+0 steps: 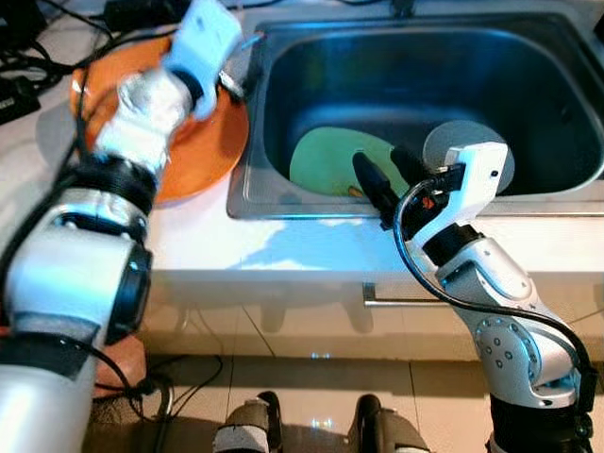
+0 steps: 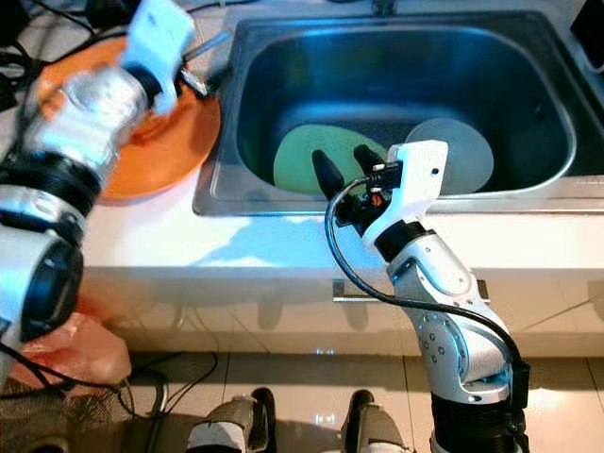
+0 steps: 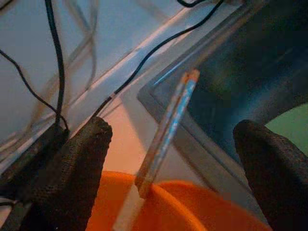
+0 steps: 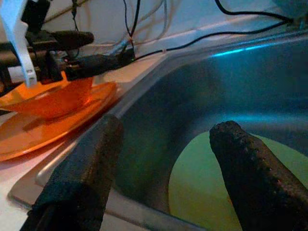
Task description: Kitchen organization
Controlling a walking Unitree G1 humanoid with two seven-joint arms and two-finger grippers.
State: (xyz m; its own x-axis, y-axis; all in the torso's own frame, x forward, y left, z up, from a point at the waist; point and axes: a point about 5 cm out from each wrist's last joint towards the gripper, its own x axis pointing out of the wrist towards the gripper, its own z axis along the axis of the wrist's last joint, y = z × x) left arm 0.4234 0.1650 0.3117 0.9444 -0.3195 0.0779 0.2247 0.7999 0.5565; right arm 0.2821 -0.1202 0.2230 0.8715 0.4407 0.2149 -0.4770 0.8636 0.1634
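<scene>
We see the right gripper [image 2: 343, 160], fingers apart, just above the flat green plate [image 2: 304, 154] in the steel sink [image 2: 528, 71] — nearer arm. Left gripper [image 3: 173, 159], also apart, straddles a pair of chopsticks [image 3: 168, 125] over the orange bowl [image 4: 57, 98].

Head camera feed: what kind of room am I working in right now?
Most likely a home kitchen: a stainless steel sink set into a white counter, a green plate lying in the basin, and an orange plate on the counter beside it.
</scene>
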